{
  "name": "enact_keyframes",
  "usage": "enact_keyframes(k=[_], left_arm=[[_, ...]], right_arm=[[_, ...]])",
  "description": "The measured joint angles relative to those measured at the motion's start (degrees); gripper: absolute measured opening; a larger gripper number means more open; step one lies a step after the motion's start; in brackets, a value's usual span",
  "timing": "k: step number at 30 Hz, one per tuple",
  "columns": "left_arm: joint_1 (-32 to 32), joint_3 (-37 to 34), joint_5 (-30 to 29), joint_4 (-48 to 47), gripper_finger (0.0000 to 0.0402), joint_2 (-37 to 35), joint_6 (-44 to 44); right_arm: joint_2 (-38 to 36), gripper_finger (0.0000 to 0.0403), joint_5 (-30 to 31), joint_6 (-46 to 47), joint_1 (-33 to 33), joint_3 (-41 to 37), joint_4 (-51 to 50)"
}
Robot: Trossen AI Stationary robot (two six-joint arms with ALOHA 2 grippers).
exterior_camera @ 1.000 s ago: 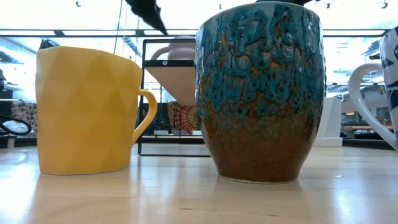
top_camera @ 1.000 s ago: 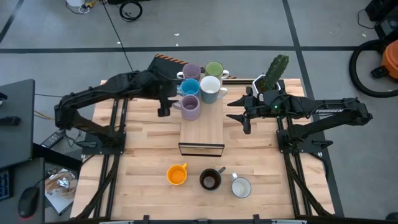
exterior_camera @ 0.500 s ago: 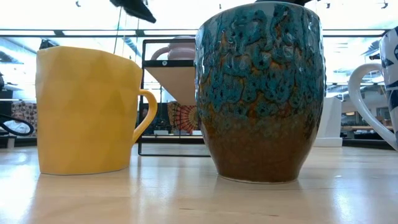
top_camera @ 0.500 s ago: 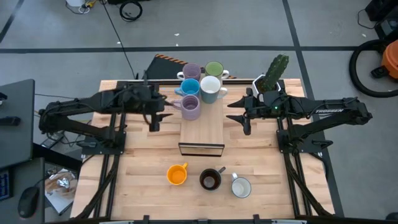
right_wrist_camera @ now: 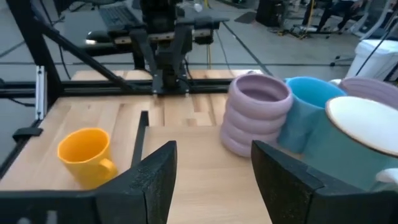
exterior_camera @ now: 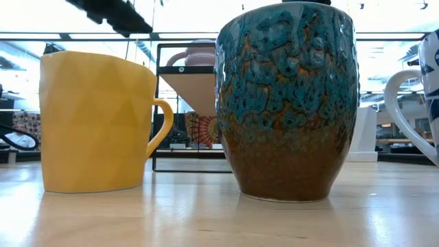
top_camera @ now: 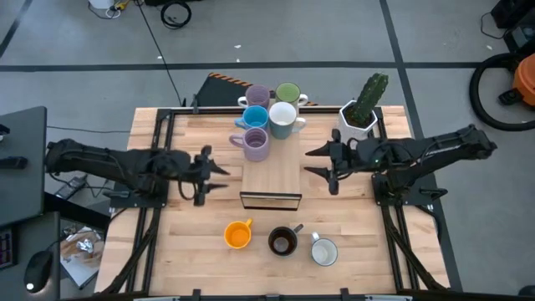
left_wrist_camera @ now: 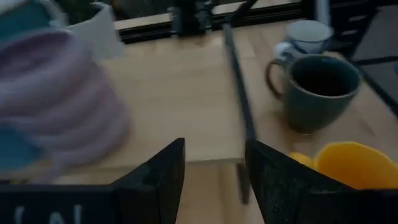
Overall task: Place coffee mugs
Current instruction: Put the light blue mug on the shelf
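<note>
Three coffee mugs wait in a row near the bench's front edge: the orange mug [top_camera: 238,235] on the left, the black mug [top_camera: 282,242] in the middle, the white mug [top_camera: 323,252] on the right, all on the bare wood and none of them held.

Behind them, at the bench's centre, stands the wooden riser [top_camera: 271,177] on its black frame. The left gripper [top_camera: 209,175] hangs just off its left side, fingers apart and empty; the right gripper [top_camera: 321,163] mirrors it off the right side, fingers likewise apart with nothing between them.

On the riser's far end sits the ridged lilac mug [top_camera: 255,144], with the light blue mug [top_camera: 255,118] and a white-rimmed mug [top_camera: 282,119] behind it, then a second lilac mug [top_camera: 257,95] and the green mug [top_camera: 287,93] at the bench's back edge.

My read: the front row goes next, and the orange mug looks the natural pick for the left arm. Best to come down with one finger inside the rim, clear of the handle, lift high enough to clear the frame, and set down on the free near half of the riser, short of the ridged mug.

The cactus pot [top_camera: 362,114] sits at the back right corner. The bench is pale planks; beyond it is grey floor marked with tape lines, with cables lying on it.
</note>
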Motion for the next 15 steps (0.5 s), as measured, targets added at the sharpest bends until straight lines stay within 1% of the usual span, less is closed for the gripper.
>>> enact_keyframes(k=[3,7,10,15], left_arm=[[-3.0,-6.3,-0.3,7.5,0.0173,0.1,-2.9],[-5.9,-13.0,-3.6,14.5,0.0173,0.1,-5.9],[-7.3,-16.4,-5.6,18.1,0.0173,0.1,-8.5],[-8.8,-21.1,-7.2,24.1,0.0173,0.2,-11.6]], right_arm=[[2.1,0.0210,0.1,0.1,0.4,0.0,0.0],[5.2,0.0210,2.0,0.1,0.5,0.0,0.4],[6.7,0.0210,2.6,1.0,0.5,0.0,0.7],[7.9,0.0210,2.0,1.6,0.9,0.0,3.2]])
